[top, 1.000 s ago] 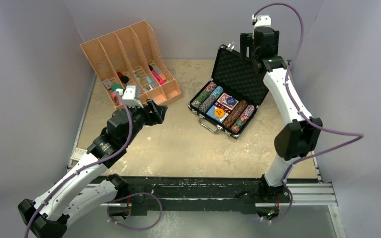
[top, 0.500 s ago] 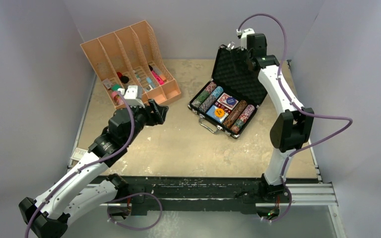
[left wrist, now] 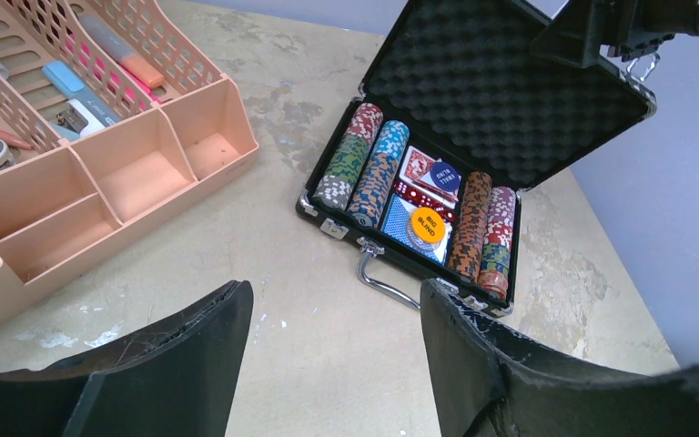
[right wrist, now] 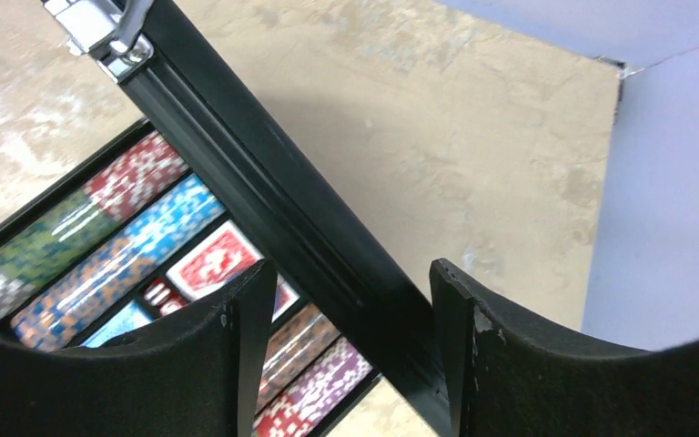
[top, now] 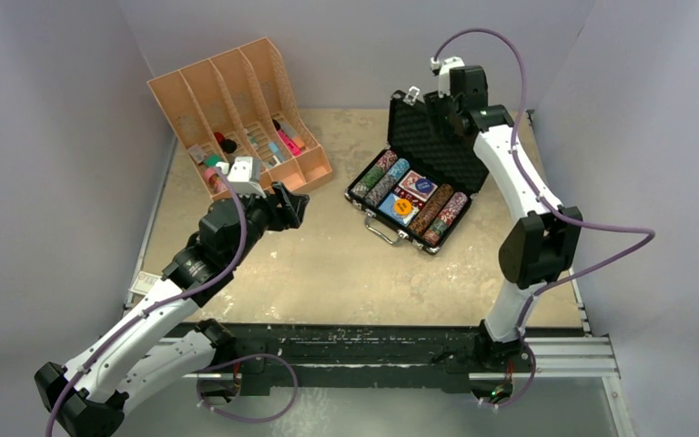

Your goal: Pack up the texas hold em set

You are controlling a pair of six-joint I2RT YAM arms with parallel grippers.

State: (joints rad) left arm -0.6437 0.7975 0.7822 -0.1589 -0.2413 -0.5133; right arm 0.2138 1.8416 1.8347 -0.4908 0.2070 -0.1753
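The black briefcase [top: 391,221] lies open right of the table's middle, its foam-lined lid [top: 432,146] raised. Rows of striped chips [top: 378,177], card decks and an orange button [top: 403,206] fill its base, and the silver handle [top: 382,230] faces the near side. My right gripper [top: 437,105] is open at the lid's top edge. In the right wrist view the lid rim [right wrist: 264,182] passes between the spread fingers of the gripper [right wrist: 350,278], with a silver latch [right wrist: 100,27] at the upper left. My left gripper [top: 289,205] is open and empty above bare table, left of the case [left wrist: 400,259].
The orange slotted organiser [top: 237,114] stands at the back left holding pens and small items, close to my left gripper; it also shows in the left wrist view [left wrist: 136,173]. Grey walls close in the table on the left, back and right.
My right gripper has moved left and down onto the lid's top edge, and the lid has tipped slightly forward over the base. The left arm has not moved.
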